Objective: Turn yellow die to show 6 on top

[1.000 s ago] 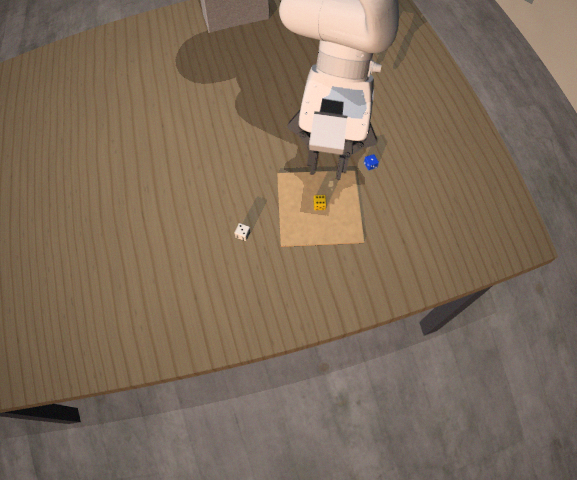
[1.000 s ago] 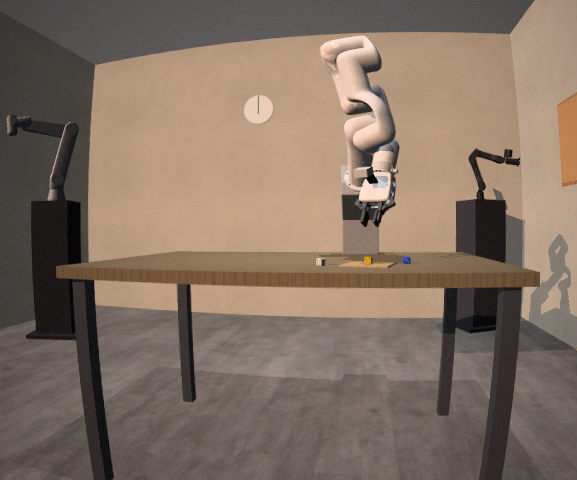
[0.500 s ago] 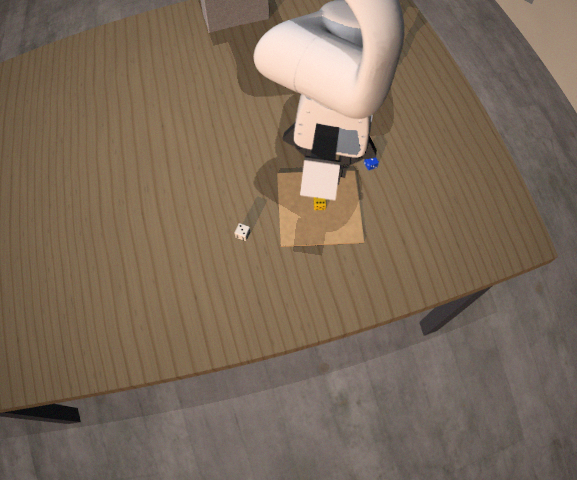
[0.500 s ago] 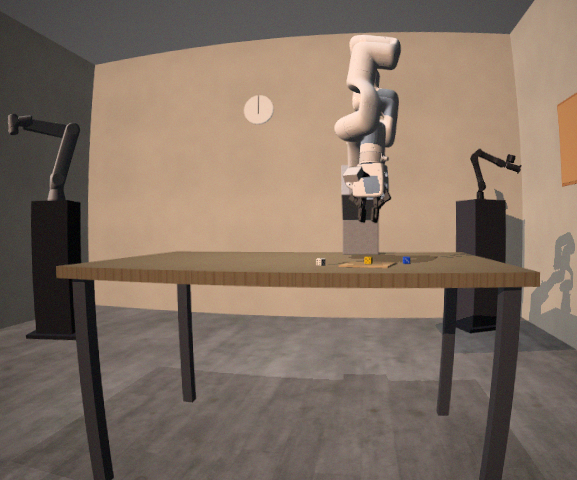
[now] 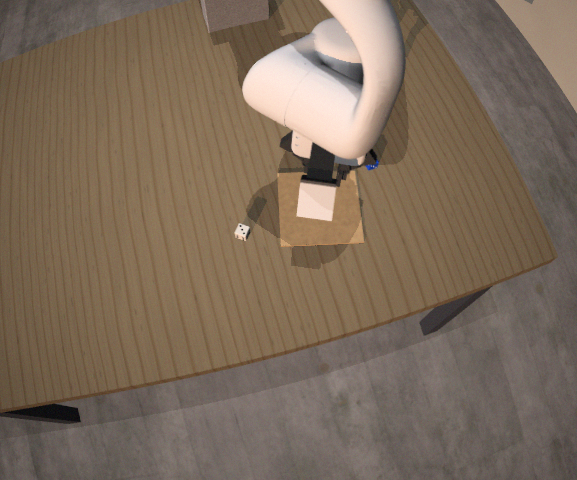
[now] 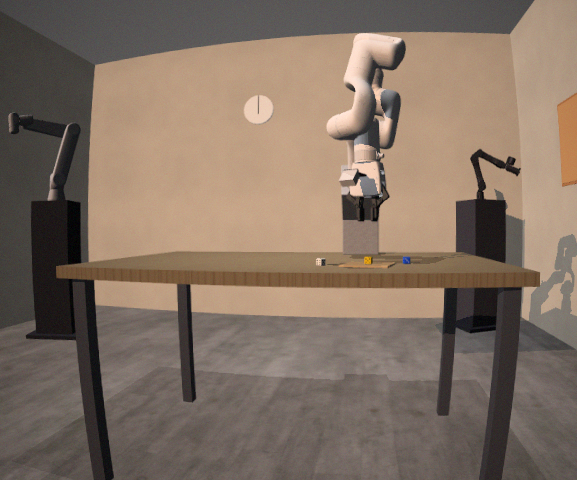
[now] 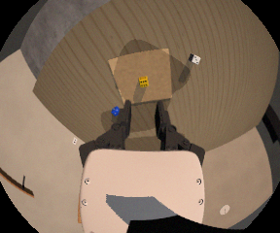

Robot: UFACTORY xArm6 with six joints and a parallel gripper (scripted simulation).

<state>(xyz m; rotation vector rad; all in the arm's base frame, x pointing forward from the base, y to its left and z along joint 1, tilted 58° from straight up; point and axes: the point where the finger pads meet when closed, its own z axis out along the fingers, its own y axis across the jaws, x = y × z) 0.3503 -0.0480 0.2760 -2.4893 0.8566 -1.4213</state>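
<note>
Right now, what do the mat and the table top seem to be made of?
The mat looks like cardboard or thin fibreboard: flat, matt tan, with no grain and no gloss. The table top looks like wood with a dull finish: long parallel plank lines run across it. Neither look is certain.

Even, moderately dim indoor light coming from above. Arm (image 5: pixel 329 77) casting overlapping soft shadows across tabletop (image 5: pixel 97 206) and mat (image 5: pixel 347 227); second arm shadow falling on right wall in exterior view. Fisheye bending tabletop edges; wrist view showing circular black vignetting. Overall softness, small dice pixelating, no glare.
</note>
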